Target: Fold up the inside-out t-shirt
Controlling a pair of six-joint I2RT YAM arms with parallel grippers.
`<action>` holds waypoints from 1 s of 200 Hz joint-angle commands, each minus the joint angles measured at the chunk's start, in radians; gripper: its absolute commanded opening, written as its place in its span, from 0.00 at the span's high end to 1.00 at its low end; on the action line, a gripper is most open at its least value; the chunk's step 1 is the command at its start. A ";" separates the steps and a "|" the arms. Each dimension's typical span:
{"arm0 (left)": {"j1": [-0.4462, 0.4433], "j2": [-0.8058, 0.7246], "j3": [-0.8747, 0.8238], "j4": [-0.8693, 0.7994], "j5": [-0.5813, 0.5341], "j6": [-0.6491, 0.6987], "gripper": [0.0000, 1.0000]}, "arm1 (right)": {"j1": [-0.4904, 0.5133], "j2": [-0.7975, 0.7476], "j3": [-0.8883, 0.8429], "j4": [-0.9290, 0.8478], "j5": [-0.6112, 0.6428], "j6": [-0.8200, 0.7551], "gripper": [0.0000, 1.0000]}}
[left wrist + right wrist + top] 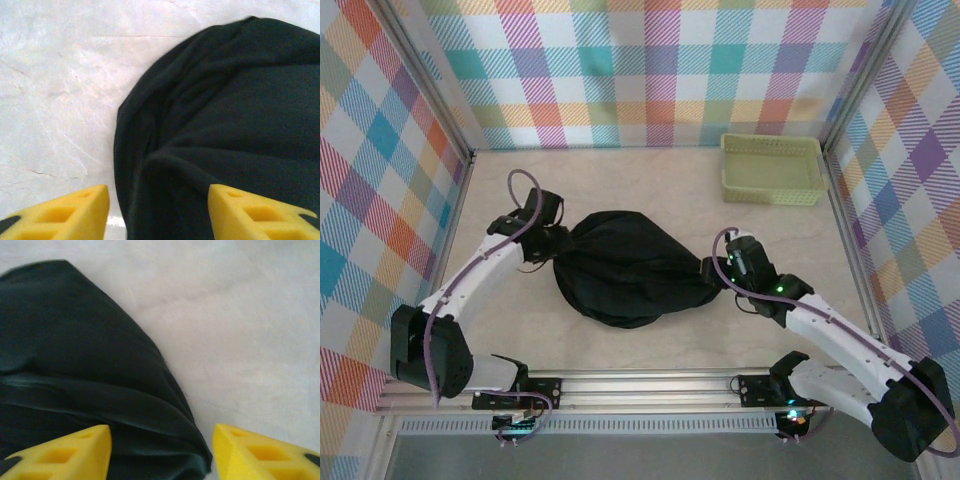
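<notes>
The black inside-out t-shirt (630, 268) lies bunched in a rounded heap on the middle of the table. My left gripper (558, 240) is at its left end, and my right gripper (717, 268) is at its right end. In the left wrist view the yellow fingers (75, 210) stand apart, with dark folds of the shirt (220, 130) lying loose between them. The right wrist view has its yellow fingers (260, 452) spread too, over a corner of the cloth (100, 390). Neither pair of pads presses on the fabric.
A pale green plastic basket (771, 168) stands at the back right of the table. Checked walls close in the left, back and right sides. A metal rail (640, 385) with the arm bases runs along the near edge.
</notes>
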 commanded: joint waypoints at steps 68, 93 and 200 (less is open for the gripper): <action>-0.317 0.069 0.033 0.046 0.060 -0.004 0.26 | 0.155 0.313 0.152 0.031 -0.036 -0.088 0.34; -0.319 0.125 -0.014 0.141 0.127 -0.037 0.23 | 0.155 0.410 0.191 0.067 -0.054 -0.130 0.28; -0.334 0.248 -0.029 0.163 0.143 -0.010 0.75 | 0.153 0.579 0.351 0.052 0.016 -0.191 0.88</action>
